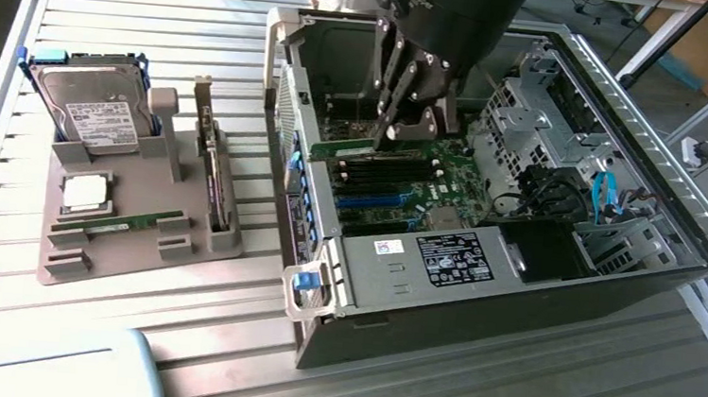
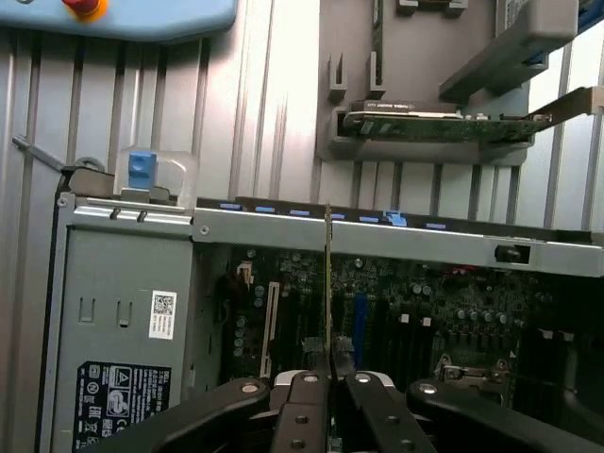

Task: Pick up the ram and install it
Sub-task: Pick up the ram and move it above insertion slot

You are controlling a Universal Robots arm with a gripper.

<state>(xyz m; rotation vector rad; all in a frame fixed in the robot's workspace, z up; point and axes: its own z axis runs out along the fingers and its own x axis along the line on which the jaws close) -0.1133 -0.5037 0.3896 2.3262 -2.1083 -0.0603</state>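
Wrist view: black gripper [image 2: 327,373] pinched on the thin green ram stick [image 2: 327,283], seen edge-on, long axis parallel with the black memory slots [image 1: 388,175] close by, mid exterior frame.

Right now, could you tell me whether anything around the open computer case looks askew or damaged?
Nothing stands out. The gripper is shut on the ram, held on edge over the motherboard inside the case; the twin stick sits in the tray.

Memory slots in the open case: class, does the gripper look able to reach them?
Probably yes: the case lies open, the gripper, shut on the ram, hangs just above the slots, and nothing seems to lie between.
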